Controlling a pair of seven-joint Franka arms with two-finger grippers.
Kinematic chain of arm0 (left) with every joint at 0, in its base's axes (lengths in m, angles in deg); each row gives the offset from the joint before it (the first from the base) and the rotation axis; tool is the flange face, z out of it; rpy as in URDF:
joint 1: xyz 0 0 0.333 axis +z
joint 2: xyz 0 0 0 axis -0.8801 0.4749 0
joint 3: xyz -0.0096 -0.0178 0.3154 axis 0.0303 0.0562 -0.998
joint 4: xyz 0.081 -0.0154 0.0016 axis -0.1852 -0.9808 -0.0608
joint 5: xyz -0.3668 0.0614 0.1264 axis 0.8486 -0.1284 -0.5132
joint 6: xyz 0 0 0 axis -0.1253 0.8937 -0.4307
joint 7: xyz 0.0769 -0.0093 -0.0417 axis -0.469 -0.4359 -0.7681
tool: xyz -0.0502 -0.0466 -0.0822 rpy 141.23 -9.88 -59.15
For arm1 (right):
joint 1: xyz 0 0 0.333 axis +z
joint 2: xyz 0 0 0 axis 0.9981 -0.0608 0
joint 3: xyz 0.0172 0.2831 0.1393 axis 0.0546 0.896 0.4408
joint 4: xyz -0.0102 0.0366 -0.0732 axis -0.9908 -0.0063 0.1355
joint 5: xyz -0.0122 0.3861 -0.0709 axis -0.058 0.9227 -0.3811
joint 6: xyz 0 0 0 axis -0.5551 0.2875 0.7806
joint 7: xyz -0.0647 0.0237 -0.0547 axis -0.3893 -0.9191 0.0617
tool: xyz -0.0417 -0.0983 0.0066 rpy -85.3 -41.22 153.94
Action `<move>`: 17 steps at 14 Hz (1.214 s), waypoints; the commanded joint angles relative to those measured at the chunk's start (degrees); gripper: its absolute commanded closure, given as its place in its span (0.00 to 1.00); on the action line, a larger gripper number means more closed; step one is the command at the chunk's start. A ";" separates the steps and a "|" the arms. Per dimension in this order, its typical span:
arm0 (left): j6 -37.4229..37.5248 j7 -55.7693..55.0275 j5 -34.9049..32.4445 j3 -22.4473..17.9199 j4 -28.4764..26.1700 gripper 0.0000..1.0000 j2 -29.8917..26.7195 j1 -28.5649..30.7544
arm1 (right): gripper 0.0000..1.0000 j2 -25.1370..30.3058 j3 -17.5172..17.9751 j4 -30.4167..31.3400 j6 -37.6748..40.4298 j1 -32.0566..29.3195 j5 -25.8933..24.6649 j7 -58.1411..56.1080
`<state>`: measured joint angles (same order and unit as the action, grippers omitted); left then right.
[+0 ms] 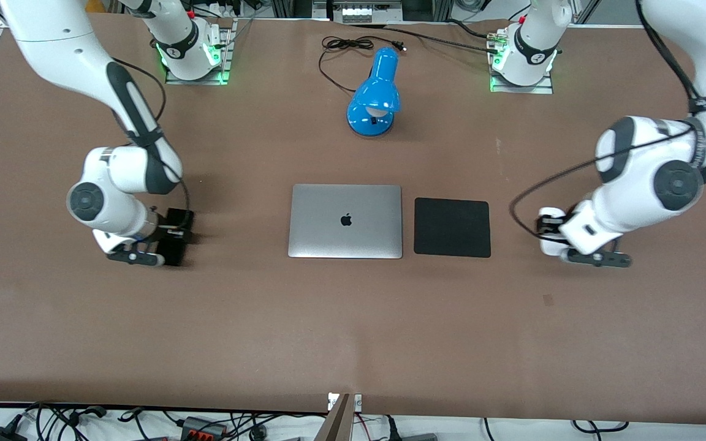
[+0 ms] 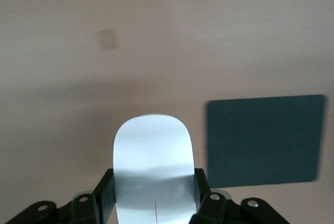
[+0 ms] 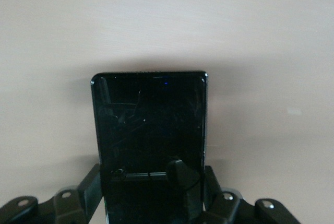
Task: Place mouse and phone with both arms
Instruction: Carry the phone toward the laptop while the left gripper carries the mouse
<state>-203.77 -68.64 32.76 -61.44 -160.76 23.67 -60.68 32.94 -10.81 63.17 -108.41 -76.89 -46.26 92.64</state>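
My left gripper [image 1: 546, 228] is toward the left arm's end of the table, beside the black mouse pad [image 1: 452, 227]. It is shut on the white mouse [image 1: 552, 214]. In the left wrist view the mouse [image 2: 153, 145] sits between the black fingers of that gripper [image 2: 154, 192], well above the brown table. My right gripper [image 1: 166, 237] is toward the right arm's end, low over the table beside the laptop [image 1: 345, 220]. It is shut on the black phone [image 1: 178, 223]. In the right wrist view the phone [image 3: 148, 119] sticks out flat from that gripper [image 3: 152, 187], with a shadow under it.
A closed silver laptop lies mid-table with the square black pad [image 2: 266, 140] beside it, toward the left arm's end. A blue desk lamp [image 1: 374, 101] and its black cable [image 1: 347, 46] are farther from the camera. A small tape mark [image 1: 548, 299] lies nearer the camera than the left gripper.
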 commanded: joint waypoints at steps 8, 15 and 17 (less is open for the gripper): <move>-22.96 -13.69 -0.07 -0.13 -10.29 0.64 8.81 -12.48 | 0.85 -3.11 2.04 -3.22 -0.22 10.76 0.70 7.62; -27.83 -13.69 -0.07 -0.21 -12.86 0.33 11.37 -12.66 | 0.85 -4.60 2.04 -3.48 -0.66 12.26 0.79 8.06; -27.30 -13.78 -0.07 -0.13 -12.77 0.00 9.53 -12.22 | 0.00 -4.43 2.04 -3.48 -3.11 12.52 2.01 11.73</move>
<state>-230.94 -81.94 32.76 -61.34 -173.37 34.78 -72.90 29.21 -8.73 60.49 -109.22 -65.31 -45.73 100.99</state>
